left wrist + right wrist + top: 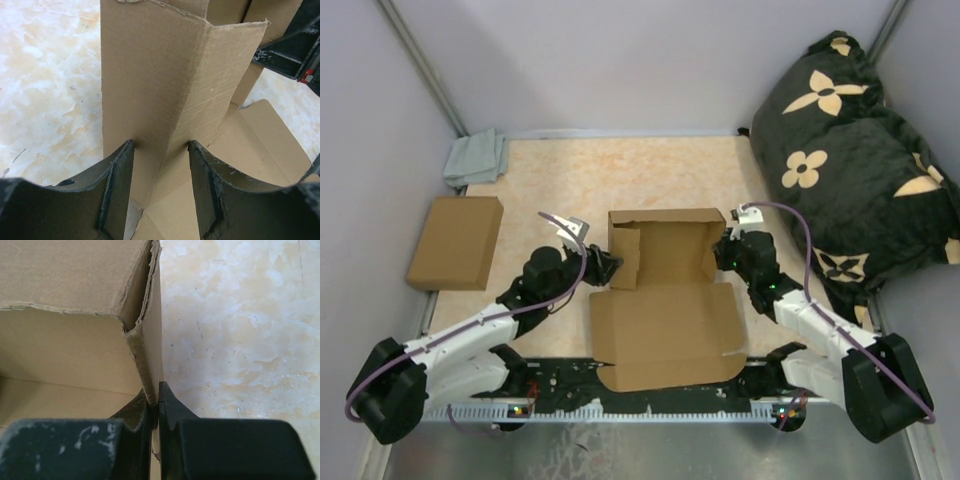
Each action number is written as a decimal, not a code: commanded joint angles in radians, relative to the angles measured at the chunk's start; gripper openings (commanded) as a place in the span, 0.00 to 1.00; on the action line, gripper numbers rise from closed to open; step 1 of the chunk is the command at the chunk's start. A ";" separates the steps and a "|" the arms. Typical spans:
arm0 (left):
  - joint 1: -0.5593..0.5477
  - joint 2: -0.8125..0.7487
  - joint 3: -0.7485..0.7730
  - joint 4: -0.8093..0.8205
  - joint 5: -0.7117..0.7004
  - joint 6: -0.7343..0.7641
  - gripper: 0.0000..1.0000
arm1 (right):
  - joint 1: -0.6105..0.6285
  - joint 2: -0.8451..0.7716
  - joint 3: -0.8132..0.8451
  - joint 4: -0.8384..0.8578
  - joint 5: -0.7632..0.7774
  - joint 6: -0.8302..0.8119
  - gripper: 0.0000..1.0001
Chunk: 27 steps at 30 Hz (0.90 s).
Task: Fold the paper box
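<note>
Lying at the middle of the table point(570, 180), the paper box point(665, 300) has its long axis running 12 to 6 o'clock. The 12 o'clock half is a shallow tray, opening upward, with its back and side walls raised. The lid panel lies flat, pointing to 6 o'clock and reaching the near edge.

The right gripper point(725, 252), at the box's 3 o'clock side, has its fingers point(172, 412) pressed together, pinching the right wall. The left gripper point(603, 268), at 9 o'clock, has its fingers point(117, 190) spread astride the upright left flap; whether they squeeze it cannot be told.

The tabletop is mottled cream and orange, ringed by pale grey walls. A plain box point(455, 242) lies at 9 o'clock, a grey cloth point(477, 158) at 10 o'clock, and a black pillow point(850, 150) with tan flowers at 2 o'clock.
</note>
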 commanded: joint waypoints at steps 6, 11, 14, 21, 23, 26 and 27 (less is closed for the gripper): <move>-0.055 0.034 0.084 -0.098 -0.262 0.016 0.54 | -0.006 -0.041 -0.014 0.005 -0.015 -0.001 0.04; -0.091 0.123 0.138 -0.092 -0.350 0.040 0.46 | 0.001 -0.059 -0.041 0.066 -0.041 0.011 0.04; -0.117 0.174 0.165 -0.089 -0.421 0.058 0.38 | 0.008 -0.080 -0.045 0.063 -0.033 0.011 0.04; -0.156 0.245 0.182 -0.054 -0.534 0.073 0.18 | 0.021 -0.119 -0.063 0.091 -0.035 0.015 0.04; -0.168 0.262 0.194 -0.064 -0.577 0.069 0.03 | 0.026 -0.117 -0.061 0.090 -0.033 0.014 0.04; -0.194 0.303 0.249 -0.160 -0.726 0.013 0.00 | 0.038 -0.108 -0.056 0.091 -0.024 0.019 0.04; -0.211 0.327 0.281 -0.227 -0.800 -0.019 0.00 | 0.045 -0.103 -0.051 0.088 -0.019 0.018 0.04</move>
